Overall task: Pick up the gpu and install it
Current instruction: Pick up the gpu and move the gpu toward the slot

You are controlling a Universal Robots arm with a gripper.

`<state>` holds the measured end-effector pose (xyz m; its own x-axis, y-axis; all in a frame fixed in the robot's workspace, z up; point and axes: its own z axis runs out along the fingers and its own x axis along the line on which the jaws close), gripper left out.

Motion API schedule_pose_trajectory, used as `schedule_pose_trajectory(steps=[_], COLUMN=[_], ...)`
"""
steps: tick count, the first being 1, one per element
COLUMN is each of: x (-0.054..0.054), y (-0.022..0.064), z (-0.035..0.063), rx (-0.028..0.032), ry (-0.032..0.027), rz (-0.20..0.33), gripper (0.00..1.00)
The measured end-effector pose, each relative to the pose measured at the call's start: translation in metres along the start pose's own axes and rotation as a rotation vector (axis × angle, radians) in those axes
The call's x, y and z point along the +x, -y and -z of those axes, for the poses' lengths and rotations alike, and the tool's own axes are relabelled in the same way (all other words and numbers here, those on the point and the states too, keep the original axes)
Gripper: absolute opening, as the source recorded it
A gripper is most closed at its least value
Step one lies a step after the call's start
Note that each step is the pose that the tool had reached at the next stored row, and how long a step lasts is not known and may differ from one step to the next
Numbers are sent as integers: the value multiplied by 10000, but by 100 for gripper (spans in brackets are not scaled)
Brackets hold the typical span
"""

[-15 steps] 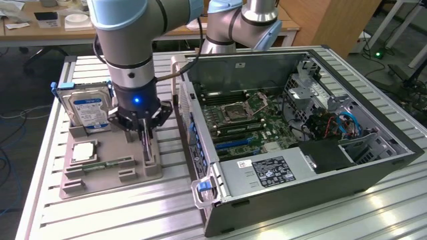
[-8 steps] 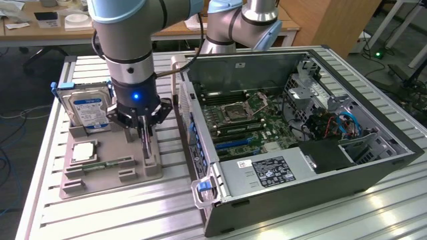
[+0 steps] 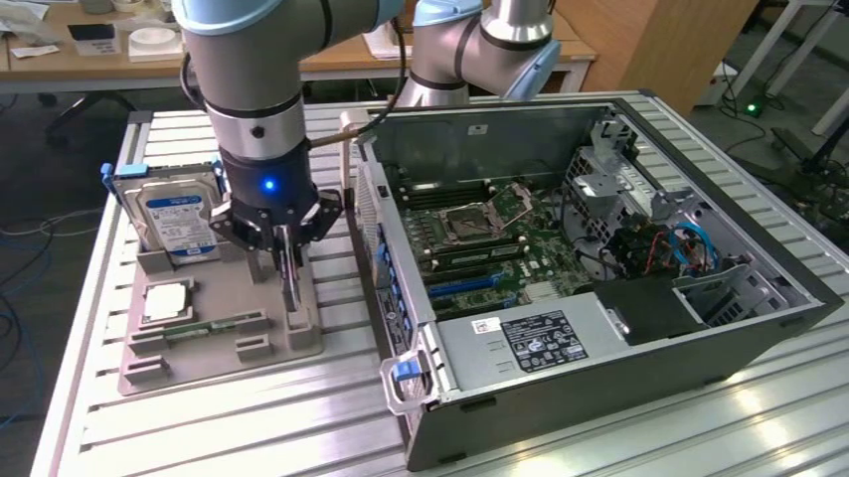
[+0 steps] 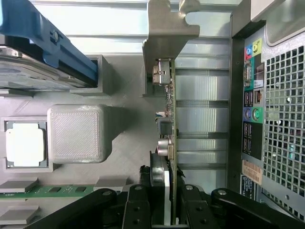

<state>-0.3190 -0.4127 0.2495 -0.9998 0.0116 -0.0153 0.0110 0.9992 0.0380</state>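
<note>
The gpu (image 4: 170, 119) is on edge with the gripper (image 4: 164, 200) clamped on it, one finger (image 4: 138, 202) against each face. Its pale bracket (image 4: 164, 33) is at the end farthest from the gripper. To one side, a strip of bare slatted table (image 4: 202, 90) separates the card's edge from the computer case (image 4: 252, 119). To the other side, the grey holder (image 4: 76, 133) leaves a gap, with the hard drive (image 4: 28, 71) beyond.

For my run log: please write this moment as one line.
gripper: shut on graphics card | card: on edge just above gray tray | computer case: open
</note>
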Motion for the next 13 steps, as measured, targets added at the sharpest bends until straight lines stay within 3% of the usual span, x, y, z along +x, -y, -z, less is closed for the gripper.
schedule_pose_trajectory(steps=[13], x=[-2], y=[-5], z=[121], rx=[0], ry=[0], rz=[0], gripper=[28])
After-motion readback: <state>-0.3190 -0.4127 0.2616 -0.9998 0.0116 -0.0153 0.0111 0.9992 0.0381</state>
